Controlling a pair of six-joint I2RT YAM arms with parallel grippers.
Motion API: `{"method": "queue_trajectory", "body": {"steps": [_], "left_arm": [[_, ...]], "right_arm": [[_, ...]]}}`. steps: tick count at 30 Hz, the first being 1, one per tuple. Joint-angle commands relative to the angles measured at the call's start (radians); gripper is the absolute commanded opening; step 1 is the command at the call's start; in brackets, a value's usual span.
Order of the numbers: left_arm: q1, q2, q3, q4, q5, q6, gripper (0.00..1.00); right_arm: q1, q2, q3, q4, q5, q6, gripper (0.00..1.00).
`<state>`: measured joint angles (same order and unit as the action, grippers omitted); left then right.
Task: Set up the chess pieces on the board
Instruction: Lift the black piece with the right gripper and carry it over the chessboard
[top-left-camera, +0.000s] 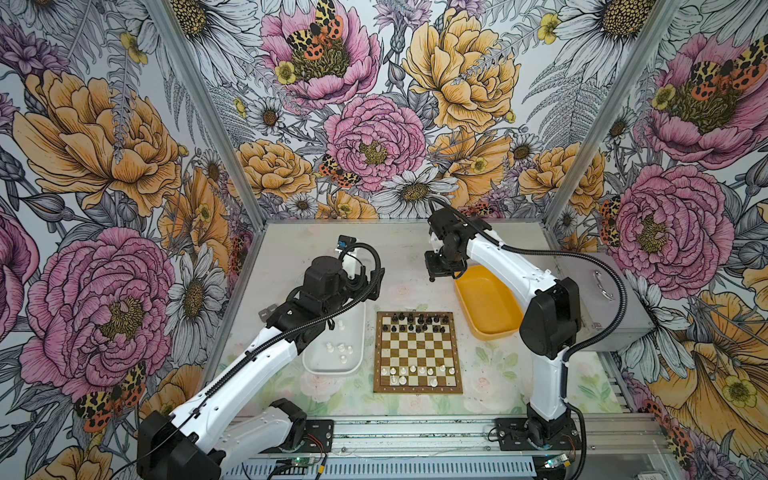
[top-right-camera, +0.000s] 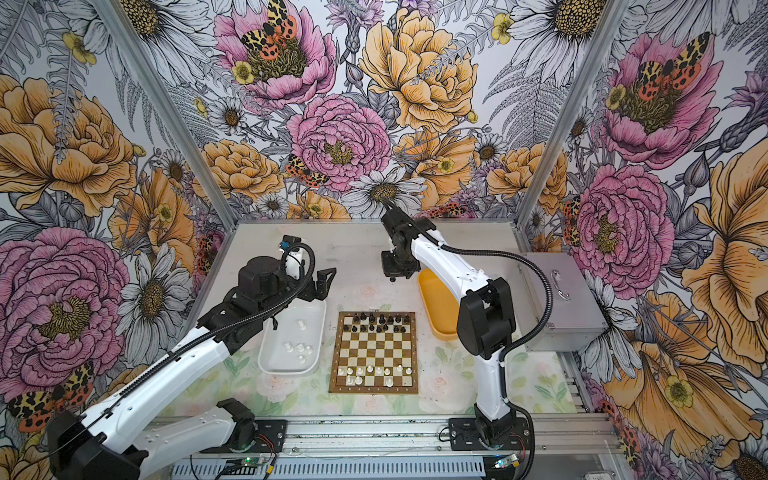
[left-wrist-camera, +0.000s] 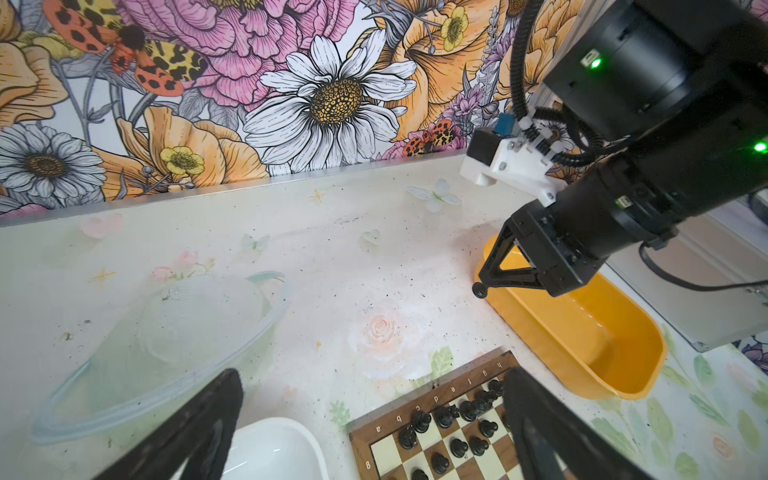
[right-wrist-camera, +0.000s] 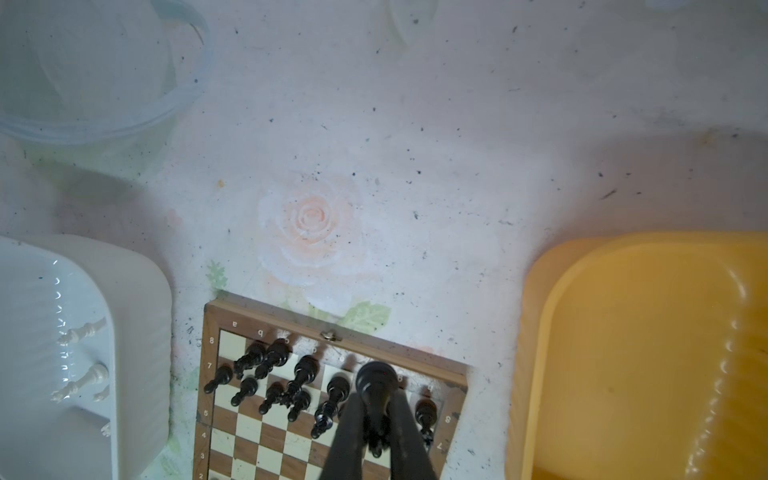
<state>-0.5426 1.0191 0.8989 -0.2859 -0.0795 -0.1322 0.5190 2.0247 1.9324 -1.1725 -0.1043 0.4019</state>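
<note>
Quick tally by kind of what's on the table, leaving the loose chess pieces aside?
trays: 2, the white tray and the yellow tray
board: 1
clear plastic container: 1
metal box: 1
total: 5

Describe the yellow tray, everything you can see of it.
The yellow tray is glossy plastic, oblong with rounded corners and raised walls. It sits flat on the table, right of the board's far corner and apart from it. Its visible inside holds nothing. The right arm passes above its far end, hiding part in both top views.
</note>
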Motion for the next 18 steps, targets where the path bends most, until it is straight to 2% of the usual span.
{"method": "queue_trajectory", "body": {"steps": [1,11,18], "left_arm": [[0.014,-0.072,-0.034,-0.045,-0.052,-0.026,0.99],[0.03,-0.294,-0.107,-0.174,-0.123,-0.061,0.99],[0.03,-0.399,-0.129,-0.24,-0.177,-0.098,0.99]], "right_arm": [[0.039,0.034,0.064,-0.024,-0.022,0.005,0.09],[0.139,0.115,0.176,-0.072,-0.034,-0.004,0.09],[0.209,0.17,0.23,-0.113,-0.03,-0.018,0.09]]}}
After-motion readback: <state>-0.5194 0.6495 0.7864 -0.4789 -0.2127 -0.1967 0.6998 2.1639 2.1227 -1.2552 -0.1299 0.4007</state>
